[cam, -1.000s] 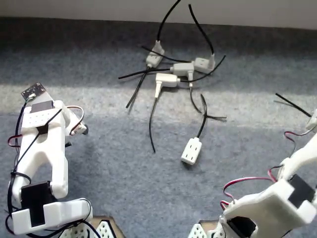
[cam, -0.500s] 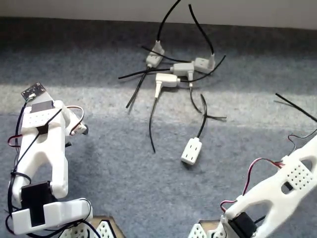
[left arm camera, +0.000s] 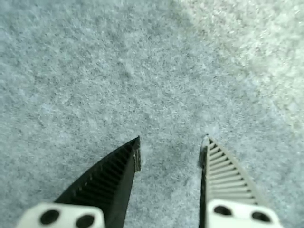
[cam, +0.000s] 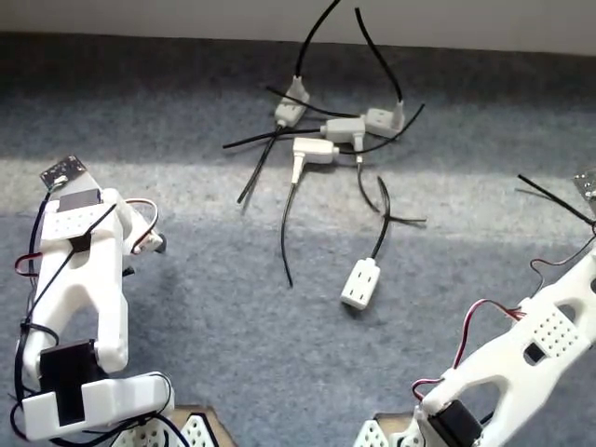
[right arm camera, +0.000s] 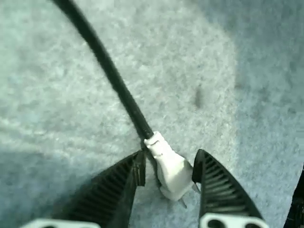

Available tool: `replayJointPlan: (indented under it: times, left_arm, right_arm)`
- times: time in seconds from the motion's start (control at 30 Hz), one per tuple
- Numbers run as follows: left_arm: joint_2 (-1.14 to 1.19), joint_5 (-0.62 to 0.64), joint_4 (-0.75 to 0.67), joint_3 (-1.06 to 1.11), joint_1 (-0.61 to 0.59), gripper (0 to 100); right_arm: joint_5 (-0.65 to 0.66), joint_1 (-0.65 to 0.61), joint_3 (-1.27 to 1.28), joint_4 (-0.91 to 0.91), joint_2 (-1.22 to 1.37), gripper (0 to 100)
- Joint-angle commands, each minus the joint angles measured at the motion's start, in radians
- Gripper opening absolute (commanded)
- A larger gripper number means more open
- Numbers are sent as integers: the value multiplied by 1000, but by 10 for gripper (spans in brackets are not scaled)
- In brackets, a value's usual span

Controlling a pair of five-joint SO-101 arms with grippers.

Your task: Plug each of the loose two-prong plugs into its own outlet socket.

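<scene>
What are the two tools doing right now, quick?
Left tool: open, nothing in it, over the carpet.
Right tool: around a white plug; gripping or not cannot be told.

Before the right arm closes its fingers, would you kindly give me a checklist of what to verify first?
1. The two-prong plug lies between the fingers of the right gripper: ok.
2. The right fingers are open, ready to close: ok.
3. Which way the plug's prongs face: cannot tell.
4. The outlet socket on the carpet has nothing plugged in: ok.
5. The left gripper is open over bare carpet, holding nothing: ok.
</scene>
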Motion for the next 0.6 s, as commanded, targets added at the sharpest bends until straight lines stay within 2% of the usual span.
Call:
replayJointPlan:
  times: [0.0, 0.17, 0.23, 0.47, 0.57]
  left_arm:
    - [-30, 3, -9, -5, 19, 213]
    - [-28, 3, -9, -5, 19, 213]
    - [-28, 3, -9, -5, 19, 213]
    - [-28, 3, -9, -5, 19, 213]
    - [-28, 3, -9, -5, 19, 213]
  right_arm:
    - [186, 31, 22, 194, 7, 173]
    - [362, 59, -64, 498, -70, 173]
    - [365, 64, -101, 588, -116, 173]
    - [334, 84, -114, 579, -242, 173]
    - [218, 77, -116, 576, -248, 173]
